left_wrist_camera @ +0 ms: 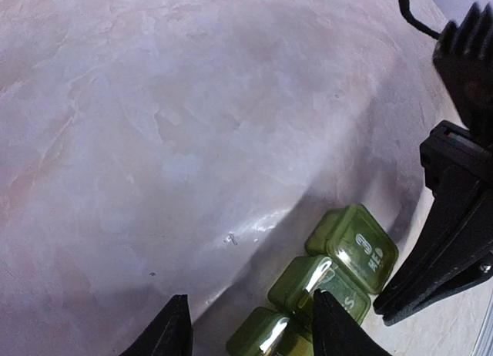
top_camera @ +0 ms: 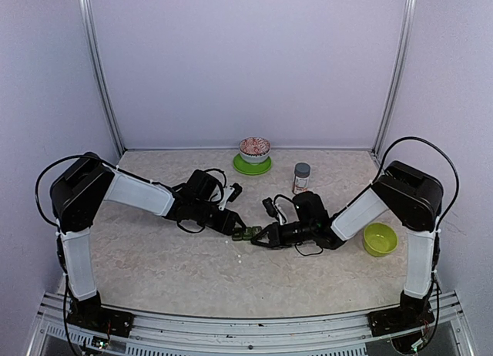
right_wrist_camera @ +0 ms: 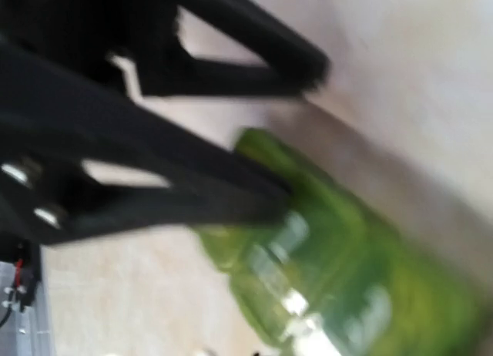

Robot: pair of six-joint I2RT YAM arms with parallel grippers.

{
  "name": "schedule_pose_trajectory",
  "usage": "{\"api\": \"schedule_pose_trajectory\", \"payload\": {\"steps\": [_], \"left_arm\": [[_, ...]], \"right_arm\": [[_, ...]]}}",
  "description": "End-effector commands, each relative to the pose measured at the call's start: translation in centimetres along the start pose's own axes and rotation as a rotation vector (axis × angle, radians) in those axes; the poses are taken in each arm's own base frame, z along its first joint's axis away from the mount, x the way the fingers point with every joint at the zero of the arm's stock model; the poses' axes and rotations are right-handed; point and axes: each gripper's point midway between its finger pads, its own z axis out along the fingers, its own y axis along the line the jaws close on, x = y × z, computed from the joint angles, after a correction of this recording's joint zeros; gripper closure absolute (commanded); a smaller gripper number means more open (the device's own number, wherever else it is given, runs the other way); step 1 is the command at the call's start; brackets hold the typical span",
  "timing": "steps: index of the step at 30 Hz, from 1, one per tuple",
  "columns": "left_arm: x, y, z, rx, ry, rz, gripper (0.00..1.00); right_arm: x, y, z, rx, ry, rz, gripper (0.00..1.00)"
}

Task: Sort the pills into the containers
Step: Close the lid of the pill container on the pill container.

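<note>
The dark green strip of containers [top_camera: 247, 233] lies mid-table between both grippers, all three lids closed. In the left wrist view the strip [left_wrist_camera: 350, 252] lies at lower right. My left gripper [left_wrist_camera: 250, 333] is open, its right fingertip [left_wrist_camera: 335, 325] over the strip's middle compartment. In the top view the left gripper [top_camera: 236, 226] is at the strip's left end. My right gripper [top_camera: 261, 240] is at the strip's right end, and its black fingers [left_wrist_camera: 447, 248] show close beside the strip. The right wrist view is blurred, with the strip [right_wrist_camera: 347, 256] at its lower right. A few white specks, perhaps pills, lie just in front of the strip.
A lime-green bowl [top_camera: 380, 239] sits at the right beside the right arm. A brown bottle with a grey cap [top_camera: 301, 177] stands behind the right gripper. A patterned bowl on a green plate [top_camera: 254, 156] is at the back centre.
</note>
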Motion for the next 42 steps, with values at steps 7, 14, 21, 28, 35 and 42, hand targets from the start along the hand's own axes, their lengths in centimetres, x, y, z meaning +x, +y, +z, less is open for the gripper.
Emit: {"api": "schedule_pose_trajectory", "payload": {"steps": [7,14,21,28,35,42], "left_arm": [[4.0,2.2,1.1,-0.064,0.124,-0.044,0.49],[3.9,2.2,1.1,-0.063,0.121,-0.044,0.49],[3.9,2.2,1.1,-0.065,0.121,-0.043,0.49],[3.9,2.1,1.1,-0.061,0.121,-0.042,0.49],[4.0,2.1,1.1,-0.064,0.123,-0.042,0.49],[4.1,2.3,1.3,-0.070,0.126,-0.046,0.49]], "right_arm": [[3.7,-2.8,-0.2,0.067,0.075,0.087,1.00],[2.0,0.4,-0.8,-0.023,0.054,0.003,1.00],[-1.6,4.9,-3.8,-0.018,-0.024,-0.201,0.82],[-5.8,3.5,-4.4,0.147,-0.121,-0.257,0.96],[-6.6,1.5,-1.9,0.171,-0.097,-0.230,1.00],[-3.6,-0.1,-1.5,0.162,-0.031,-0.167,1.00]]}}
